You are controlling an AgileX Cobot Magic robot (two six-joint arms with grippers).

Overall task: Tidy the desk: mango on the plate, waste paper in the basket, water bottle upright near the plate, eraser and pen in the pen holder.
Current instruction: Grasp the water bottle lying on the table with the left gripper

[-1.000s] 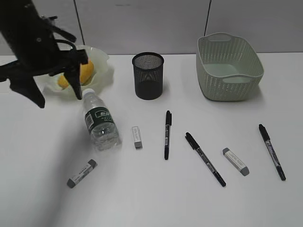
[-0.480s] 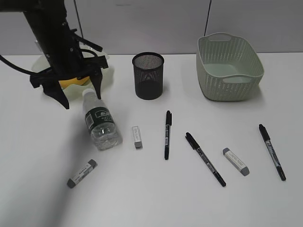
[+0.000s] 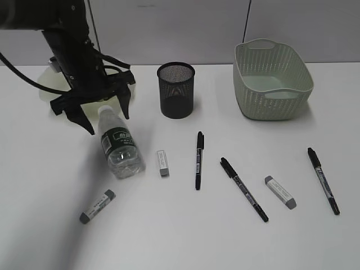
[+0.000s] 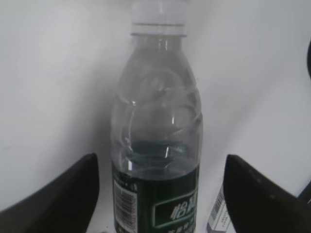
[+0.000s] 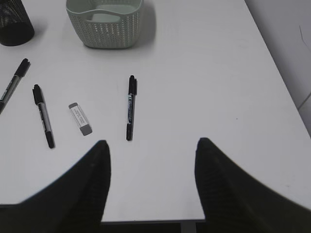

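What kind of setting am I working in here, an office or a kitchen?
Most likely an office-style desk setup: a plain white desk against grey partition panels, with a black mesh pen holder, marker pens and erasers scattered across it. Nothing suggests a kitchen.

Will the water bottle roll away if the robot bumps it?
Probably. The water bottle lies on its side on the smooth desk, and its round body would likely roll. Clear plastic may be slippery, and the water inside adds some weight.

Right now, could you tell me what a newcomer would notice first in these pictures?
The black left gripper, jaws spread wide, hangs over the cap end of the water bottle, which lies on its side at the left of the desk. Pens and erasers lie scattered in front of the pen holder and basket.
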